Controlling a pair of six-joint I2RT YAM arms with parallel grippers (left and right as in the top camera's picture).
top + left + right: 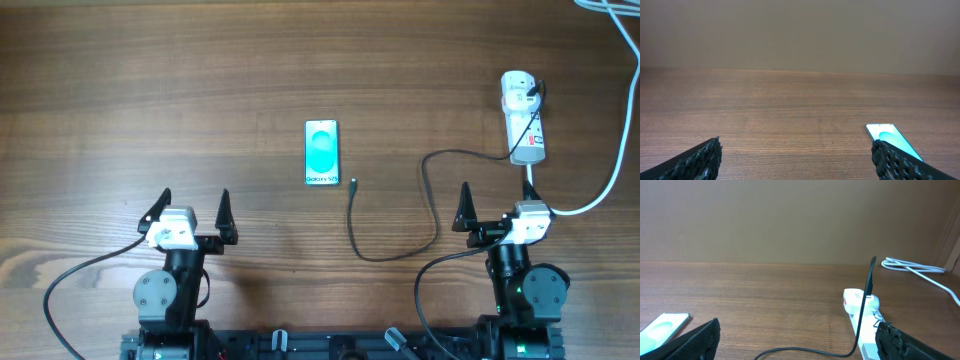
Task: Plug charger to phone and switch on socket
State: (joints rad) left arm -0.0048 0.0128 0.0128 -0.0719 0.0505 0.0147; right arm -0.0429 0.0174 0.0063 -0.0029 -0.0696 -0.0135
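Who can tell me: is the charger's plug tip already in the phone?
No, the overhead view shows the charger with its plug tip lying loose to the right of the phone, a clear gap between them.

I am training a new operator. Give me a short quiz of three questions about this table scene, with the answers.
1. True or false: the charger is already plugged into the phone.
2. Which is nearer to the socket? A) left end effector B) right end effector
3. Fill in: both end effectors are open and hold ____.
Key: 1 false, its tip lies on the table apart from the phone; 2 B; 3 nothing.
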